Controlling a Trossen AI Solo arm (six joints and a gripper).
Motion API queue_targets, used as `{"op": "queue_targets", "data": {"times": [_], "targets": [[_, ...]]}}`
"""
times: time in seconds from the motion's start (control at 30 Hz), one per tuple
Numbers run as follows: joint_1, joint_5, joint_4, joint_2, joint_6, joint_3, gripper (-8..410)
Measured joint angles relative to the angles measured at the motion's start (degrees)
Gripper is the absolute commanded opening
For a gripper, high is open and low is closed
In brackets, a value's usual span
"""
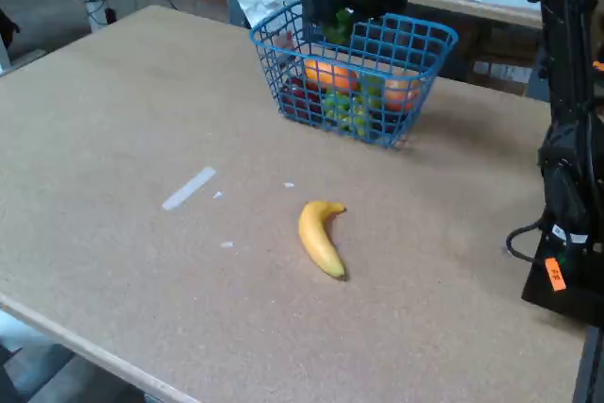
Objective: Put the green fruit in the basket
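One black robot gripper [332,18] hangs over the far rim of the blue wire-mesh basket [415,101], and something dark green shows right at its tip, with the fingers clamped on it. Orange, red and yellow-green fruits sit inside the basket. Out on the brown tabletop [113,139], the yellow banana [320,237] lies alone.

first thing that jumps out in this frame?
The blue basket at the table's far side, already holding orange, red and green fruit, with the black gripper hanging over its rim; the jaws hold something green. Next is the yellow banana, lying alone near the middle of the brown table.
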Motion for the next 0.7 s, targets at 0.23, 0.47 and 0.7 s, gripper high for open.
{"op": "queue_targets", "data": {"times": [0.23,0.47,0.7], "targets": [[-0.9,2.0,0.0,0.3,0.7,0.0,243],[-1.7,2.2,0.2,0.3,0.5,0.0,337],[-1.9,2.2,0.6,0.3,0.2,0.0,389]]}}
